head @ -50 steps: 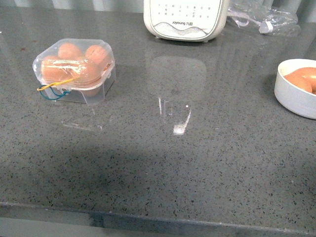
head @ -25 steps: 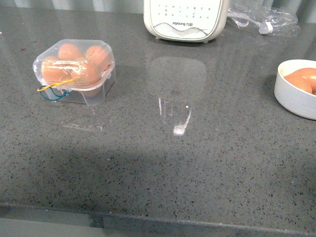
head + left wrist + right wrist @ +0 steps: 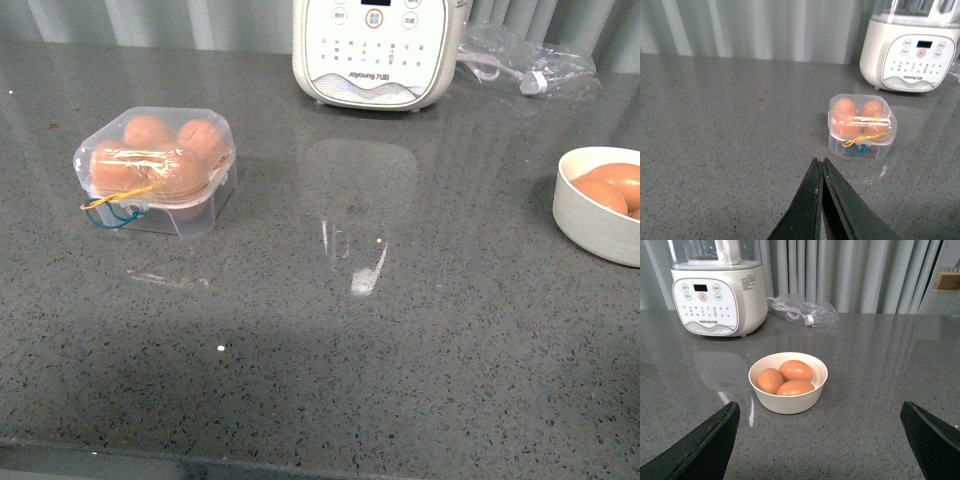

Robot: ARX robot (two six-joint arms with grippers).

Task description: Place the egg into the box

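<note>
The clear plastic box (image 3: 157,168) sits at the left of the grey counter, lid down, with yellow and blue bands at its front and several brown eggs inside. It also shows in the left wrist view (image 3: 861,125), a short way beyond my left gripper (image 3: 819,161), which is shut and empty above the counter. Three brown eggs (image 3: 786,378) lie in a round white bowl (image 3: 788,401). My right gripper (image 3: 820,412) is wide open and empty, back from the bowl. Neither gripper shows in the front view, where the bowl (image 3: 590,218) sits at the right edge.
A cream Joyoung blender base (image 3: 378,50) stands at the back centre, also seen in the right wrist view (image 3: 717,297). A crumpled clear bag with a cable (image 3: 520,55) lies at the back right. Curtains hang behind the counter.
The front view has shifted: everything sits slightly lower in the frame, and more of the blender's panel shows. No object on the counter has moved.
</note>
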